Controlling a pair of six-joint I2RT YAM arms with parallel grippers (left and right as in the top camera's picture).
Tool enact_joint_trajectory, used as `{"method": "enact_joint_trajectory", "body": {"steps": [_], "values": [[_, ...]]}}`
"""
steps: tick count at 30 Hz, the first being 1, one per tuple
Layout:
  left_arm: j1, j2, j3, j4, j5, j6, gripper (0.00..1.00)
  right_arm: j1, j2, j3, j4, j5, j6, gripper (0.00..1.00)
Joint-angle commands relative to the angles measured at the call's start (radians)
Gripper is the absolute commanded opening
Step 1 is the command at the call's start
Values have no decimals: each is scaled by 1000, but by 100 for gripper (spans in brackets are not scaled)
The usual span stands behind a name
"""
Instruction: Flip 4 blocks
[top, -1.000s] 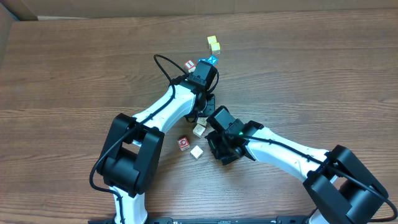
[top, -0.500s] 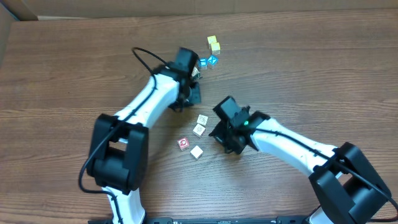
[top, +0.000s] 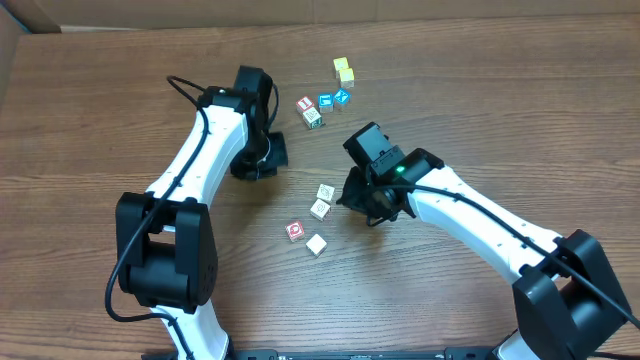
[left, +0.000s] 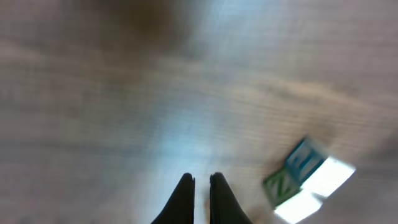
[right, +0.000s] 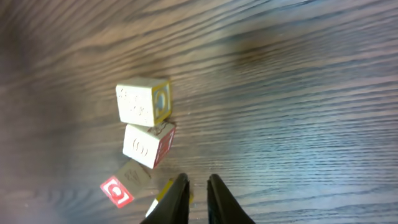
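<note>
Pale-wood cube with yellow frame (right: 144, 101) — a yellow C on its side; small red-faced cube (right: 117, 191) — a white O; the rest unreadable.

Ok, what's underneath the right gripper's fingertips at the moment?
Bare wood table shows between the right gripper tips. A yellow-edged block pokes out beside one finger, mostly covered, so its faces cannot be read.

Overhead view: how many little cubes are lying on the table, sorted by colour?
Plain yellow cubes: 2
Bright blue-faced cubes: 2
Pale wooden letter cubes: 4
Red-faced cubes: 2
Total: 10
</note>
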Motion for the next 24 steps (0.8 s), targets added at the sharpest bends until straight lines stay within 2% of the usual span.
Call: {"method": "enact_joint_trajectory", "body": {"steps": [1, 6, 12, 16, 18, 24], "values": [[-7, 24, -3, -55, 10, 43, 4, 47, 38, 19, 5, 5, -71, 16], [-6, 24, -37, -106, 11, 43, 4, 123, 66, 18, 16, 2, -129, 17], [-6, 24, -72, -113, 11, 46, 4, 212, 66, 17, 45, 0, -130, 17], [-8, 24, -76, -97, 48, 82, 4, 253, 66, 17, 66, 3, -92, 17], [-9, 24, -76, -77, 93, 121, 4, 258, 66, 17, 65, 27, -50, 13], [-34, 25, -76, 37, 99, 117, 4, 243, 66, 17, 65, 171, 25, 13]]}}
